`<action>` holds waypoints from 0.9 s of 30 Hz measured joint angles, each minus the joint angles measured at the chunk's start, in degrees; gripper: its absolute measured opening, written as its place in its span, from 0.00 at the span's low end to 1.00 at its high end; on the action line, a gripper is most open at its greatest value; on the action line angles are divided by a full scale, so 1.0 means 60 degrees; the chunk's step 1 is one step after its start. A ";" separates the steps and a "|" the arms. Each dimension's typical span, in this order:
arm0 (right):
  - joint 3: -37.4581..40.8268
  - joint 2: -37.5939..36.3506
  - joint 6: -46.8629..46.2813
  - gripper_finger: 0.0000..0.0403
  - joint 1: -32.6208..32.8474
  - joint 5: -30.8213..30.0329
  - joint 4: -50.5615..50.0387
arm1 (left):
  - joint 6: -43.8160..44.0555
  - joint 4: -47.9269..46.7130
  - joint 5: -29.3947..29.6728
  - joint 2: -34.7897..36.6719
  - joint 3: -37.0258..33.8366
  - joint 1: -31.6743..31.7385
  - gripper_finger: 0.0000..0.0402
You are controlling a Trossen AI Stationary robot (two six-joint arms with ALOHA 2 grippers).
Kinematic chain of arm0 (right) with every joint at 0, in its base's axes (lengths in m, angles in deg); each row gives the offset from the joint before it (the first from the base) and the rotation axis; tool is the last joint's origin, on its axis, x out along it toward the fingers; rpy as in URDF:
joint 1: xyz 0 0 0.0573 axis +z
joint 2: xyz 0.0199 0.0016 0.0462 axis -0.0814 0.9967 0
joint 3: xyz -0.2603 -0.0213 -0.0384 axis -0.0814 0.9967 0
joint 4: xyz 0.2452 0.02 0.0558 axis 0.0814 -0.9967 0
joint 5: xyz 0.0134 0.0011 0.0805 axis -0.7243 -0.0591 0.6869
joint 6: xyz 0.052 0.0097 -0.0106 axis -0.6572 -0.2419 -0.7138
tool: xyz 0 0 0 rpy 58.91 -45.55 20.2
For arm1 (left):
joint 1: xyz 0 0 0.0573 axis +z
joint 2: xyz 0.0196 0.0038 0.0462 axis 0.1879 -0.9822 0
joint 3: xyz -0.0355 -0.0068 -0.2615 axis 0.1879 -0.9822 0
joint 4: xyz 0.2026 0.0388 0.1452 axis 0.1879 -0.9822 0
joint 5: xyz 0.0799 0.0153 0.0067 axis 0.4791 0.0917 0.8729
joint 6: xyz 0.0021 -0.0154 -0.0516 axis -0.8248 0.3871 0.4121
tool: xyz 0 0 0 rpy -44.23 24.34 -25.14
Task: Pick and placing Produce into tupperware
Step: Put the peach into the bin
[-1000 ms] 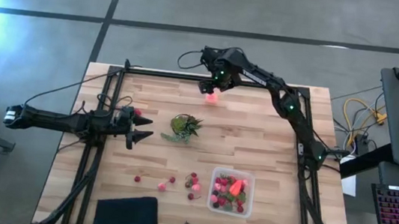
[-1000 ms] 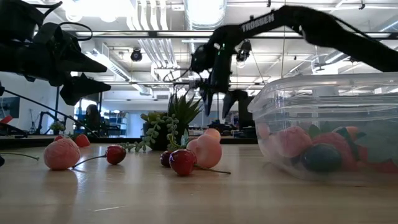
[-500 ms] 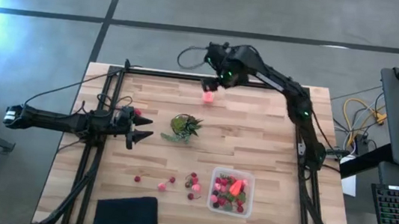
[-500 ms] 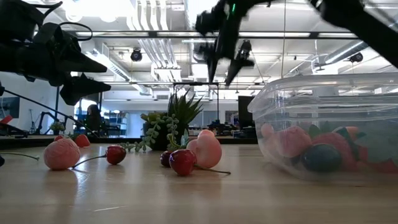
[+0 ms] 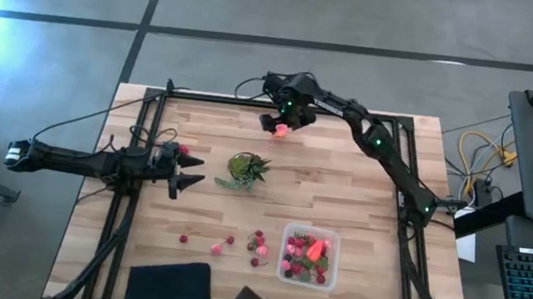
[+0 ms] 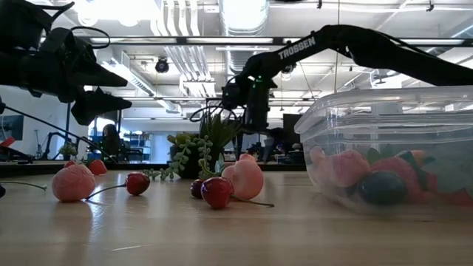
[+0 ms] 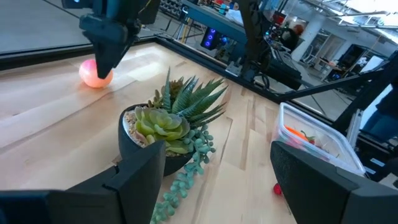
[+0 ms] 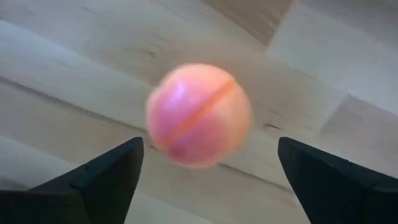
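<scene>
A: Near edge first. Tupperware (image 5: 310,257) sits on the table (image 5: 344,178), already holding produce; loose cherries (image 5: 221,243) lie just beside it. Left end effector (image 5: 187,171) waits spread near the succulent pot (image 5: 246,169).

B: And the far edge?

A: Right end effector (image 5: 285,123) was up half a second ago; now it has come back down over the peach (image 5: 281,128), fingers spread wider than before.

B: Meaning?

A: Likely a fresh grasp attempt. The peach lies on the wood between the open fingers, not pinched.
</scene>
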 joint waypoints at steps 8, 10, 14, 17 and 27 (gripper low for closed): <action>-0.0018 0.0041 -0.0235 0.91 -0.0026 0.0001 0.0890 | 0.0000 -0.0007 0.0441 -0.0239 0.0000 0.0002 0.69; -0.0018 0.0069 -0.0305 0.91 -0.0069 -0.0008 0.0894 | 0.0004 -0.0007 0.0453 -0.0280 0.0000 0.0004 0.69; 0.0022 0.0079 -0.0361 0.90 -0.0080 -0.0347 0.0938 | 0.0004 -0.0002 0.0508 -0.0329 0.0000 0.0004 0.69; 0.0022 0.0079 -0.0380 0.88 -0.0100 -0.0500 0.0936 | 0.0004 -0.0001 0.0614 -0.0342 0.0000 0.0004 0.69; 0.0053 0.0079 -0.0284 0.81 -0.0138 -0.0370 0.0915 | 0.0000 -0.0001 0.0690 -0.0342 0.0000 0.0004 0.69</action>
